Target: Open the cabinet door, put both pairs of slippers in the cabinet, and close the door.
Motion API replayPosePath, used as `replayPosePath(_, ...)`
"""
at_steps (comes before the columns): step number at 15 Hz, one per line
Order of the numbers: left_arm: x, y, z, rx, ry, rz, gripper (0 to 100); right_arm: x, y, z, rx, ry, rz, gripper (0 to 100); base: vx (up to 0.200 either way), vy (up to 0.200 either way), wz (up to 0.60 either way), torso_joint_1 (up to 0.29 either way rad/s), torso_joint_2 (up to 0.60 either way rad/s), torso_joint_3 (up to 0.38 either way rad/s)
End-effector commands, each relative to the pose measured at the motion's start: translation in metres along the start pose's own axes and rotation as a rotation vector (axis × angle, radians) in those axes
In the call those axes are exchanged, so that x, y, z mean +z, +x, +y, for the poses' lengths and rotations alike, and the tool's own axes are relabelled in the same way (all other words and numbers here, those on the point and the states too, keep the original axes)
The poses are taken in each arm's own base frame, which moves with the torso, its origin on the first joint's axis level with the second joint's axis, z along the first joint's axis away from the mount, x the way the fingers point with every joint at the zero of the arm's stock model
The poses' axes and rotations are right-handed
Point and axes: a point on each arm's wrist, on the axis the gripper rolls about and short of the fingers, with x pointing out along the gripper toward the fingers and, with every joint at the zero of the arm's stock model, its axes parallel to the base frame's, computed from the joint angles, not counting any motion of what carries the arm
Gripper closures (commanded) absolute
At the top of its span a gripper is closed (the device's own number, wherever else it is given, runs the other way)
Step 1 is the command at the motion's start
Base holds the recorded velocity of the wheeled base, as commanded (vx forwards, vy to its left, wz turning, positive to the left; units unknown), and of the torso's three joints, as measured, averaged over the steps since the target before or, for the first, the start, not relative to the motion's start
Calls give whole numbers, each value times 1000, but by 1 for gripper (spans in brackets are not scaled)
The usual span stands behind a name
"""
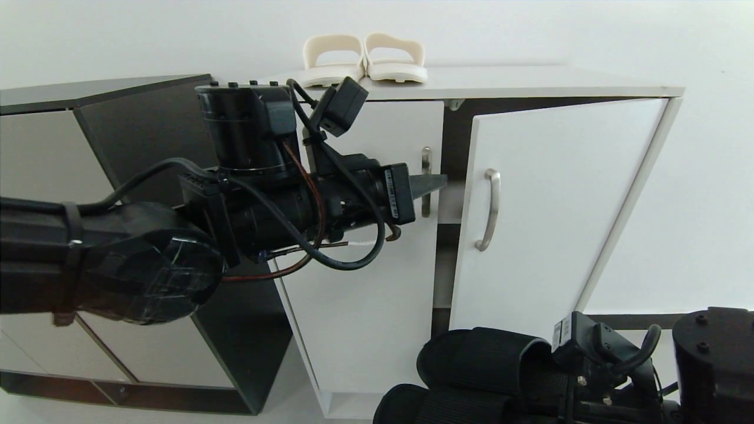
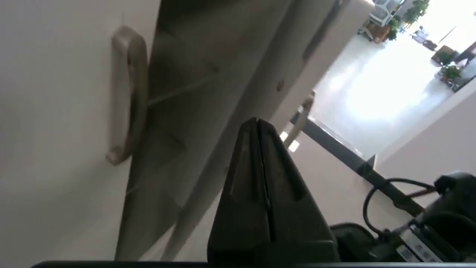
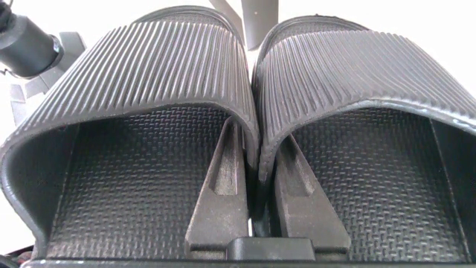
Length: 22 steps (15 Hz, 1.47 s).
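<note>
A white cabinet (image 1: 530, 79) stands ahead with its right door (image 1: 559, 224) ajar and its left door (image 1: 365, 294) shut. A cream pair of slippers (image 1: 365, 59) rests on the cabinet top. My left gripper (image 1: 443, 181) is shut and empty, its tip at the dark gap between the doors, beside the left door's handle (image 1: 426, 159). In the left wrist view the shut fingers (image 2: 258, 149) point past that handle (image 2: 126, 97). Low in front of the cabinet, my right gripper (image 3: 258, 138) is shut on the black pair of slippers (image 1: 483, 359), one finger inside each slipper, pinching their adjoining walls.
A dark and grey cabinet (image 1: 147, 123) stands against the left side of the white one. The right door's metal handle (image 1: 490, 209) faces me. A bare white wall (image 1: 707, 206) lies to the right of the open door.
</note>
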Motion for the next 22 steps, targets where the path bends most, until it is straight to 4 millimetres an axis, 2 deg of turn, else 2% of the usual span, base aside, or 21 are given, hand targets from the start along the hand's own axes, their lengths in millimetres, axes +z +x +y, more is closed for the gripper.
replayPosePath(1,-2,21,12,9,-4,3,100,0,0,0,1,0,1,100,0,0,0,0,0,0)
replayPosePath(3,1,39,19,13,-3,-4,100,-1,1,0,2,0,5,100,0,0,0,0,0,0)
replayPosePath(6,3,50,22,22,-16,35,100,-2,3,3,15,-2,21,100,0,0,0,0,0,0)
replayPosePath(12,3,60,28,85,-12,9,100,-5,7,2,10,1,40,100,0,0,0,0,0,0)
replayPosePath(15,3,61,24,78,-14,8,100,-7,9,2,8,3,53,100,-67,0,0,4,-1,1)
replayPosePath(17,-2,62,9,82,7,1,100,-8,10,1,10,4,56,100,-200,0,0,0,0,2)
replayPosePath(19,-12,61,-19,28,51,-6,100,-8,10,1,10,4,56,100,-200,0,0,2,2,0)
replayPosePath(20,-23,63,-46,-41,71,8,100,-9,10,3,15,2,59,100,-200,0,0,2,-2,2)
replayPosePath(21,-28,65,-60,-70,72,17,100,-9,10,6,30,-5,62,100,-200,0,0,2,2,7)
replayPosePath(22,-29,66,-64,-69,74,12,100,-11,10,9,40,-9,67,100,-200,0,0,7,-2,2)
